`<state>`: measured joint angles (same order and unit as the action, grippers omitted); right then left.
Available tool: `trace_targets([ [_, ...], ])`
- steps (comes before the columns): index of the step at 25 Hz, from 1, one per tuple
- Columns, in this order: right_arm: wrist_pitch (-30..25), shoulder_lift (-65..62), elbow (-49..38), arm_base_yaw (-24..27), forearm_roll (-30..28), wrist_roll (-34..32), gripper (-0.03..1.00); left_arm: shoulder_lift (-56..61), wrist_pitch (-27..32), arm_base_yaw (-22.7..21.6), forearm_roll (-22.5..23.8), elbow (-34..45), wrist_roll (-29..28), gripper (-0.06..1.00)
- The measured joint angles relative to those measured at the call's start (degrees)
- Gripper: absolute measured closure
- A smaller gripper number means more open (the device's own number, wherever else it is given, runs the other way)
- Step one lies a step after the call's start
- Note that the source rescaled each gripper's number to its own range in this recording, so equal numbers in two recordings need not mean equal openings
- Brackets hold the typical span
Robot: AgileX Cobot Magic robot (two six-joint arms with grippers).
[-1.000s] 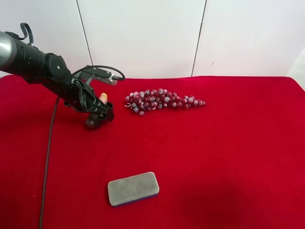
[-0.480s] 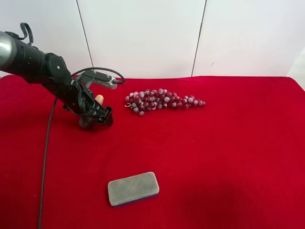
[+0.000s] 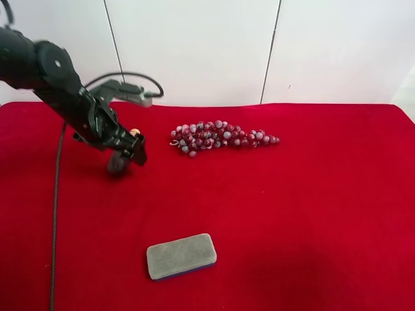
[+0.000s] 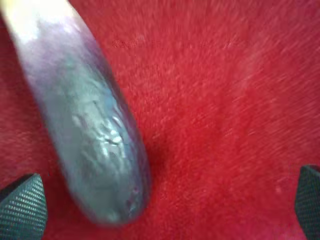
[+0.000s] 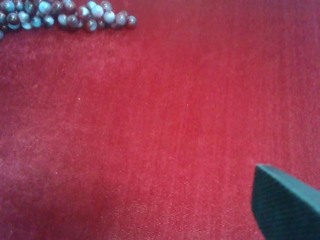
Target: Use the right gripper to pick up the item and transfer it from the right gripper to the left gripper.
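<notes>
The dark purple eggplant toy [image 4: 95, 150] with a pale tip lies on the red cloth between my left gripper's [image 4: 165, 205] widely spread fingertips [image 4: 20, 205], nearer one of them. In the exterior high view it [image 3: 118, 162] sits under the cabled black arm's claw [image 3: 131, 153] at the view's left, with its pale tip [image 3: 134, 132] showing. The left gripper is open and not closed on it. The right wrist view shows only one fingertip [image 5: 285, 205] of my right gripper at the frame's edge, over bare cloth, holding nothing. The right arm is out of the exterior high view.
A cluster of red-grey grapes [image 3: 220, 135] lies just beside the eggplant, and also shows in the right wrist view [image 5: 65, 14]. A grey eraser block [image 3: 181, 256] lies near the front of the red table cloth [image 3: 311, 214]. A loose black cable [image 3: 57, 214] hangs at the left.
The cabled arm has swung up and toward the view's left. Its claw and the eggplant under it have shifted slightly left, away from the grapes.
</notes>
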<state>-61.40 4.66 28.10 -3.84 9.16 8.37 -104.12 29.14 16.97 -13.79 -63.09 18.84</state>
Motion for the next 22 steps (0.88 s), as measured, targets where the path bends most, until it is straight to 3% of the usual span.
trace_targets([
  [5,0.0,0.0,0.0,0.0,0.0,0.0,-0.03,7.1,3.2,0.0,3.2,0.3,-3.8,-0.05],
  [11,0.0,0.0,0.0,0.0,0.0,0.0,-0.03,18.1,3.7,0.0,9.1,6.5,-8.9,-0.05],
  [16,0.0,0.0,0.0,0.0,0.0,0.0,-0.03,28.1,4.7,0.0,9.7,12.6,-11.7,-0.05],
  [22,0.0,0.0,0.0,0.0,0.0,0.0,-0.03,39.9,12.6,0.0,9.7,14.7,-13.1,-0.05],
])
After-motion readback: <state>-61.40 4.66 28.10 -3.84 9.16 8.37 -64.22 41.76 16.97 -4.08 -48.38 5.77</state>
